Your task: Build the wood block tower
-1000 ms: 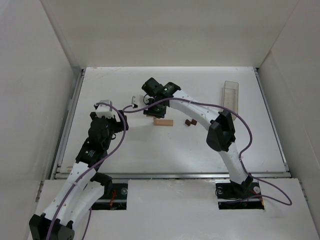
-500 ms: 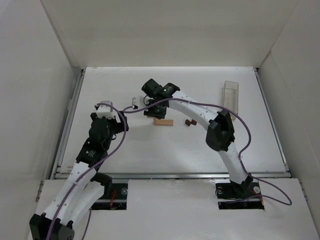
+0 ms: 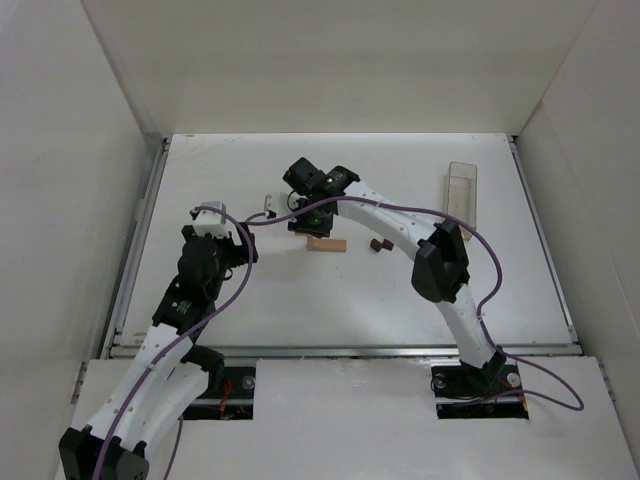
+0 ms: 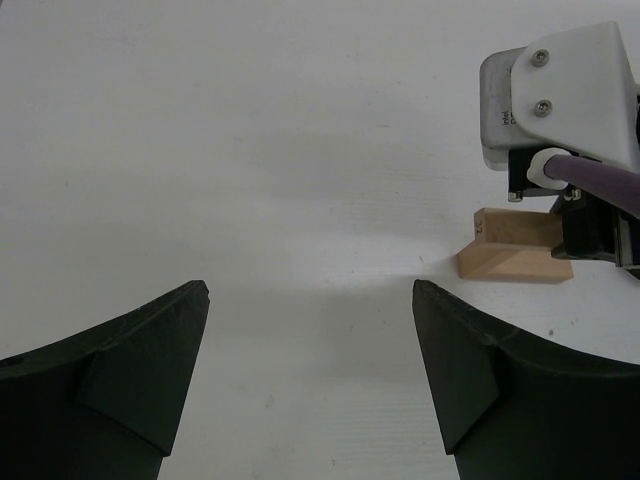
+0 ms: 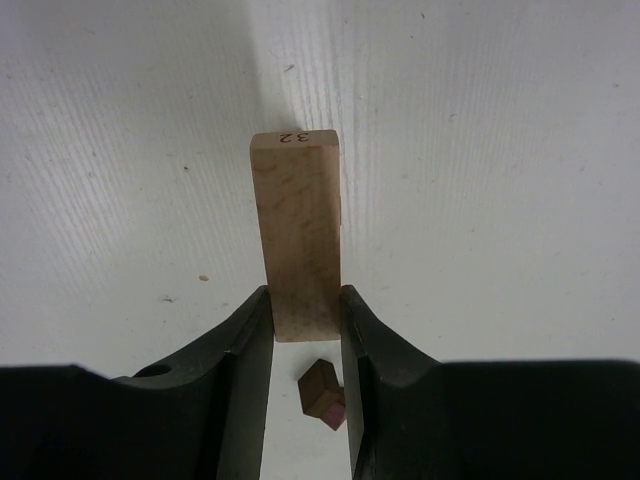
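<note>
My right gripper (image 5: 305,300) is shut on one end of a light tan bar (image 5: 297,220) marked "32", which sticks out ahead of the fingers. A small dark reddish-brown piece (image 5: 325,393) lies on the table below it. In the left wrist view the held bar (image 4: 505,227) sits right by a second tan bar (image 4: 512,264) lying on the table; I cannot tell whether they touch. From above, the right gripper (image 3: 305,215) hovers just left of that lying bar (image 3: 327,244). Left gripper (image 4: 310,290) stands open and empty, off to the left (image 3: 232,250).
Two small dark pieces (image 3: 379,244) lie right of the tan bar. A clear plastic box (image 3: 461,188) stands at the back right. White walls enclose the table (image 3: 300,300) on three sides.
</note>
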Controlling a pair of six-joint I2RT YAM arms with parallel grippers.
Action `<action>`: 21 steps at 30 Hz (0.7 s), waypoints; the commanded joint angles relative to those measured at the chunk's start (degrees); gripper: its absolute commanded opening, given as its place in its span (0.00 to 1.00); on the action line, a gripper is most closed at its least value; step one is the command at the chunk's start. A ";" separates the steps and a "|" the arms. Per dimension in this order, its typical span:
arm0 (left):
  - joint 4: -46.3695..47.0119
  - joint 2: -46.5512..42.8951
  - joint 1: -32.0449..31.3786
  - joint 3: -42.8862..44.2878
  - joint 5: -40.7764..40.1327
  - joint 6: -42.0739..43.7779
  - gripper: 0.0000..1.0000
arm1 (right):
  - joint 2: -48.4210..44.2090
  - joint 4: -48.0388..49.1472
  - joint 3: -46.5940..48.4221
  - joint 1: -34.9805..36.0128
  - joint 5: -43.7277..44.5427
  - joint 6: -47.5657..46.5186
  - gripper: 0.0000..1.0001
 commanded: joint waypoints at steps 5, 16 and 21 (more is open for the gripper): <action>3.48 -0.36 -0.20 -0.16 1.01 0.45 0.81 | 1.63 1.33 -0.30 0.62 0.55 -0.73 0.02; 3.48 0.16 -0.20 -0.69 1.53 0.98 0.81 | 1.64 1.33 -0.30 0.62 0.55 -0.73 0.02; 3.48 0.16 -0.20 -0.69 1.53 0.98 0.81 | 1.64 1.33 -0.30 0.62 0.55 -0.73 0.02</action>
